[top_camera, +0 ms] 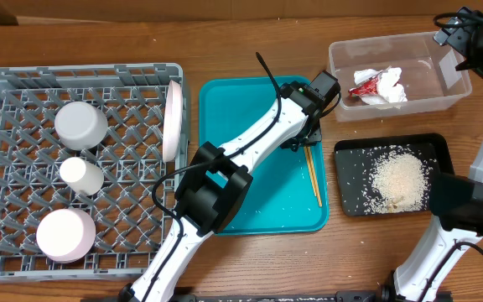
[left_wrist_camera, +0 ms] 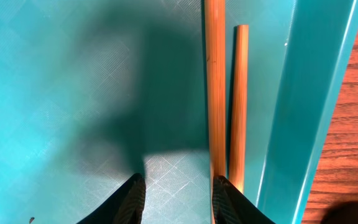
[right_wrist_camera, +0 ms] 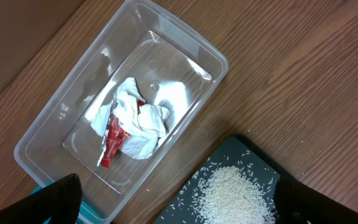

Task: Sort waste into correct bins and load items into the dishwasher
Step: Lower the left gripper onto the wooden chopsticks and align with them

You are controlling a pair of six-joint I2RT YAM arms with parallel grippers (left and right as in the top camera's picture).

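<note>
Two wooden chopsticks (top_camera: 313,174) (left_wrist_camera: 215,93) lie side by side along the right wall of the teal tray (top_camera: 225,109). My left gripper (left_wrist_camera: 179,193) hovers low over the tray floor, open, with only teal floor between its fingers; its right finger (left_wrist_camera: 227,200) is right beside the near chopstick. In the grey dish rack (top_camera: 7,92) sit a white bowl (top_camera: 80,124), a cup (top_camera: 80,176), another bowl (top_camera: 65,233) and a plate (top_camera: 173,119) on edge. The clear tub (right_wrist_camera: 55,130) holds the napkin (right_wrist_camera: 143,121) and red wrapper (right_wrist_camera: 114,140). Rice (right_wrist_camera: 235,196) lies in the black tray (top_camera: 352,151). My right gripper (right_wrist_camera: 176,190) hangs wide open high above them.
The left arm (top_camera: 250,138) stretches diagonally across the teal tray. The right arm's elbow is beside the black tray. A few rice grains dot the teal tray floor. Bare wooden table (right_wrist_camera: 303,74) surrounds the tub and black tray.
</note>
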